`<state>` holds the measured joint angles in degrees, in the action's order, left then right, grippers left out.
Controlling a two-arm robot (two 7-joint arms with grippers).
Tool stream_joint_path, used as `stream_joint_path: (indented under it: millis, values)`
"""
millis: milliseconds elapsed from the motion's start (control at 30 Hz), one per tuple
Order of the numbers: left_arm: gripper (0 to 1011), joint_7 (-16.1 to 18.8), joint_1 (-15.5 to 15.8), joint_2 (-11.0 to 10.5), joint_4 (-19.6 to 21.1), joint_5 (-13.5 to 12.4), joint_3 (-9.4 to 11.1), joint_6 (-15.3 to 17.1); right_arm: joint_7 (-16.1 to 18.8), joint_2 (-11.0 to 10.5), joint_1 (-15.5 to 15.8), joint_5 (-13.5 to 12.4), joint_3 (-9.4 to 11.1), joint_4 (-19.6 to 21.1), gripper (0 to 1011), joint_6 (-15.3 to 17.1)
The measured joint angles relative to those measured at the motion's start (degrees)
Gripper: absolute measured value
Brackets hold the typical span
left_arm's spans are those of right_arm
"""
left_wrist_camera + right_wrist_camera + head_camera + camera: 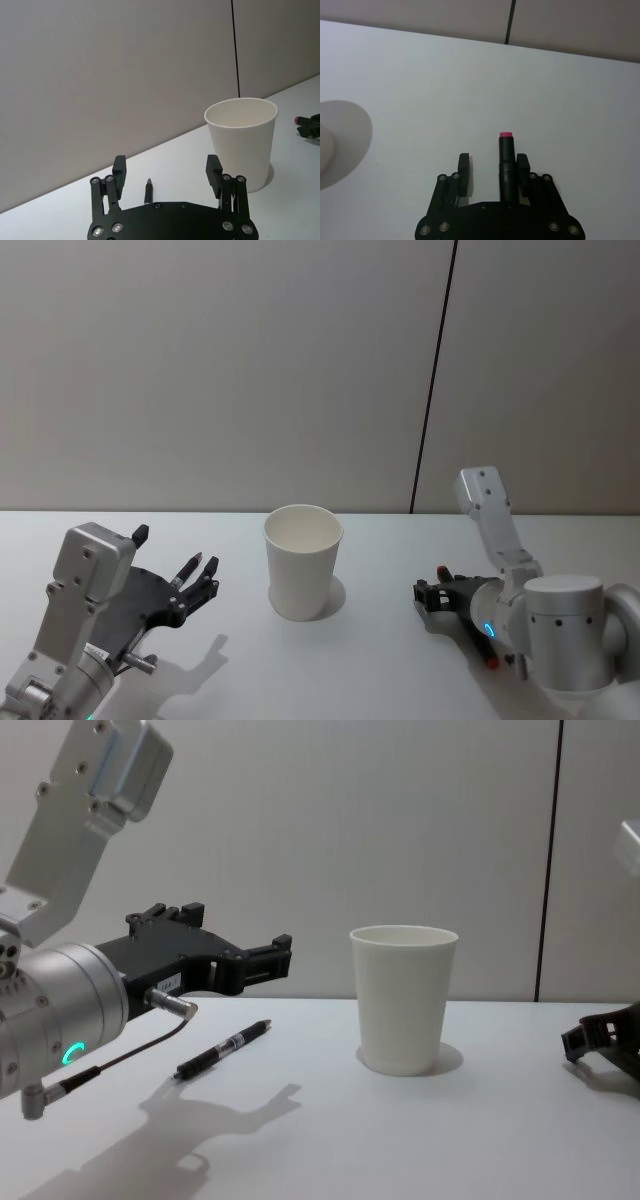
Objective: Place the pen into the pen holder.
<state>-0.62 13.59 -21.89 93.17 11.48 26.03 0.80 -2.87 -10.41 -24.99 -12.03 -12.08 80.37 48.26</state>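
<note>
chest view shows the left gripper [238, 932] hanging over the table [330, 1140], its fingers spread wide and holding nothing. the pen [222, 1048] lies flat on the table just under it, not yet picked up. to the right stands the cup [403, 1000], upright and open on top, well apart from the pen. farther right, the right gripper [493, 160] sits low by the table, fingers apart, with a red-tipped marker [506, 152] lying between them, close against one finger.

the pen is thin and lies flat, so the fingers could nudge it and make it roll away. the cup looks light, so a bump on its rim could tip it over.

from the side, the chest view makes the gap between the left gripper and the pen plain. the left wrist view hides that gap but has the pen's tip between the two fingers, nearer one of them.
</note>
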Motion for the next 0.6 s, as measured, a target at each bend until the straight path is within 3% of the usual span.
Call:
stream_joint_path:
  millis: [600]
  values:
    - [1003,0.0,0.0,0.0,0.0,0.0,0.0,0.0,0.0,0.0,0.0,0.0,0.0,0.0,451,0.0]
